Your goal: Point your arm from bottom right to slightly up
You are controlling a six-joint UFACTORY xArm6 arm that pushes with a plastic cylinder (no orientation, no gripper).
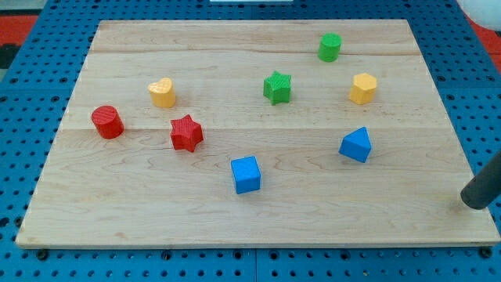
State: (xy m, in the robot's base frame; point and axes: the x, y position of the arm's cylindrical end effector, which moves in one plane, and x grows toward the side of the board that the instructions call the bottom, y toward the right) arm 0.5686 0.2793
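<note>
My tip (472,202) is at the view's bottom right, near the right edge of the wooden board (156,211); the dark rod runs off the right side of the view. It touches no block. The nearest block is the blue wedge-like block (356,145), up and to the left of the tip. A blue cube (246,174) lies lower centre. A red star (186,132) and a red cylinder (107,122) lie at the left, with a yellow heart (162,92) above them. A green star (277,87), a yellow hexagon (363,88) and a green cylinder (330,47) lie upper right.
The board rests on a blue perforated base (31,94) that surrounds it on all sides. A red patch (31,23) shows at the view's top left and a white object (481,12) at the top right corner.
</note>
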